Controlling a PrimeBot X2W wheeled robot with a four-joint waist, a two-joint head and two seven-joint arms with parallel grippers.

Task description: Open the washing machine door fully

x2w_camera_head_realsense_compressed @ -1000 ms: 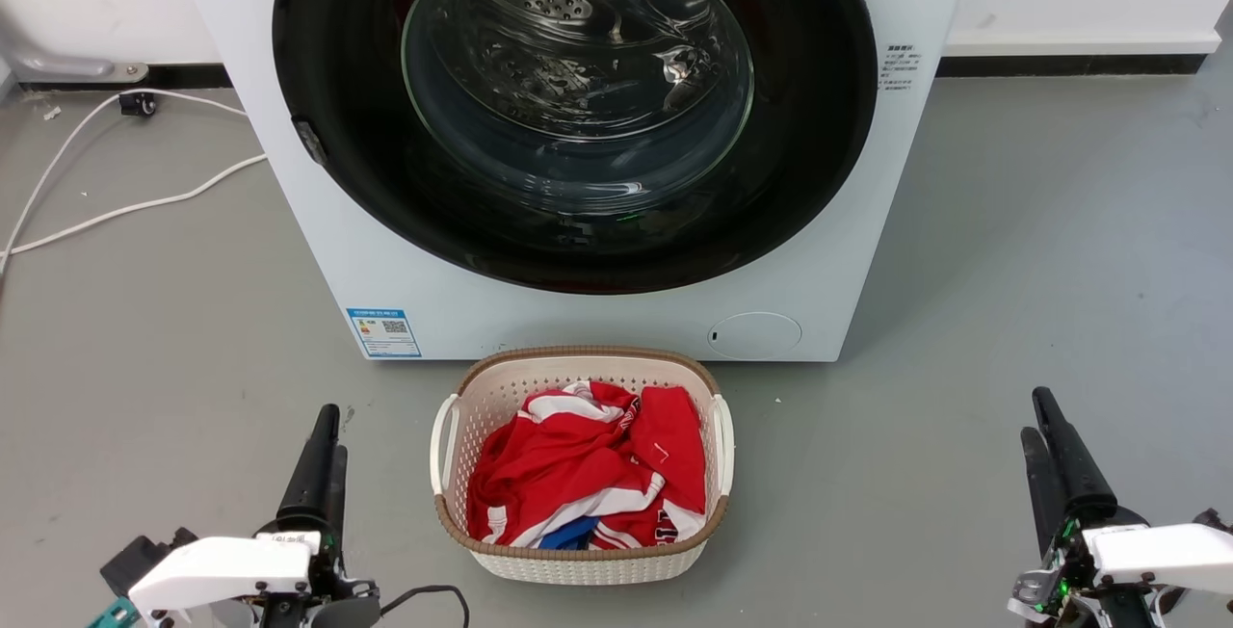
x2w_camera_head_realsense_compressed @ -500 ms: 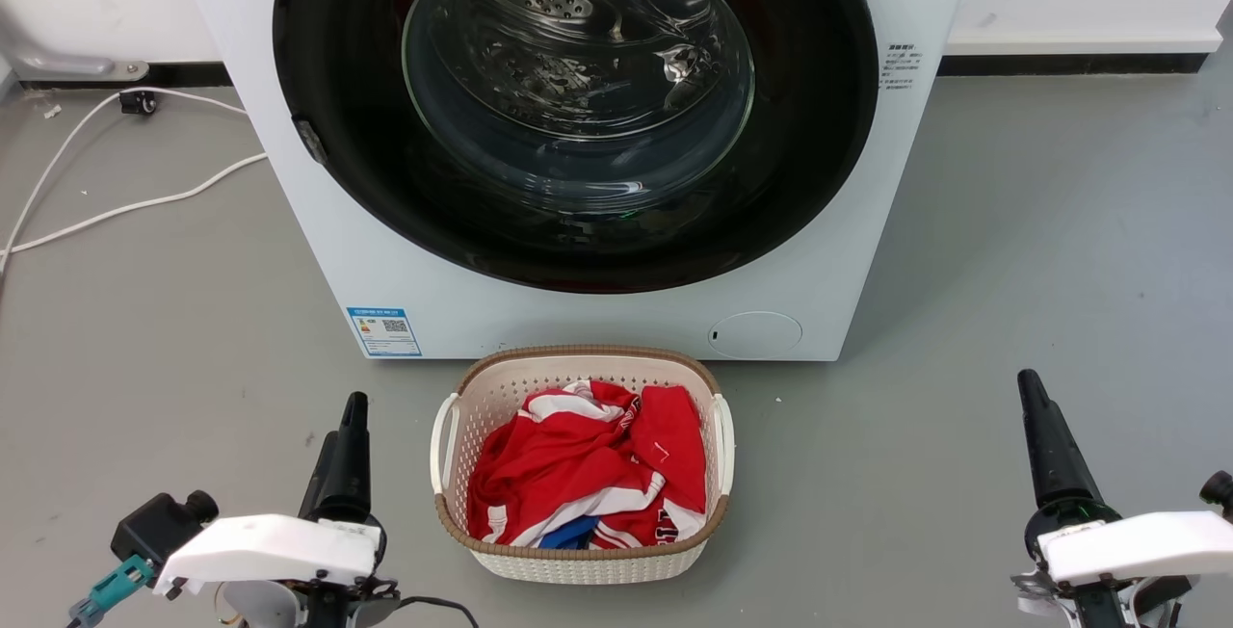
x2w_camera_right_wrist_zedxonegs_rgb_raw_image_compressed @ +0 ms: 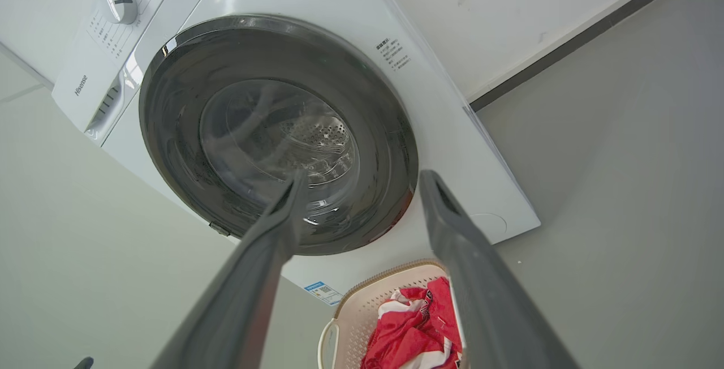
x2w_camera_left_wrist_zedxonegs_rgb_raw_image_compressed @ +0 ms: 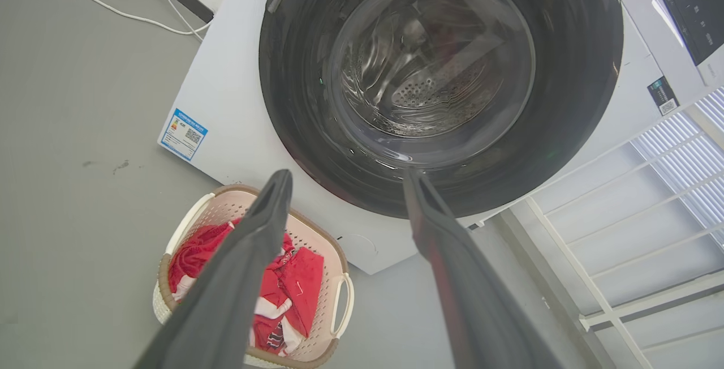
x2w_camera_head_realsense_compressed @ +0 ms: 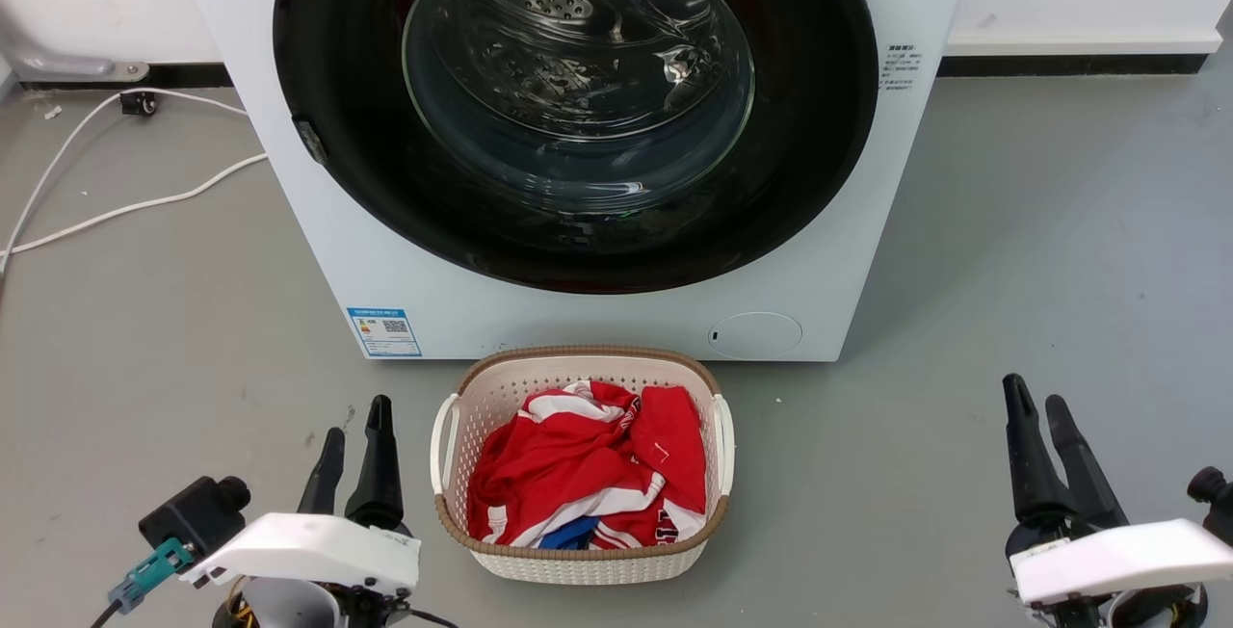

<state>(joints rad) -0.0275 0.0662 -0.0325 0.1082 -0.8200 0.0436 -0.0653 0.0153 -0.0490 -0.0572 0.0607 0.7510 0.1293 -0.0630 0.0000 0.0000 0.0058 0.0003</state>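
The white washing machine stands straight ahead, also seen in the left wrist view and the right wrist view. Its round glossy black washing machine door lies flat against the front, closed, with a clear glass centre showing the steel drum; it also shows at the door and door. A small latch tab sits on the door's left rim. My left gripper is low at the lower left, open and empty. My right gripper is low at the lower right, open and empty. Both are well short of the machine.
A white woven laundry basket with red and white clothes stands on the grey floor just before the machine, between my arms. White cables run over the floor at the left. A white slatted frame shows beside the machine.
Both grippers have turned at the wrist, so both fingers of each now show spread apart. The left gripper has shifted right toward the basket. The machine and basket are unmoved.
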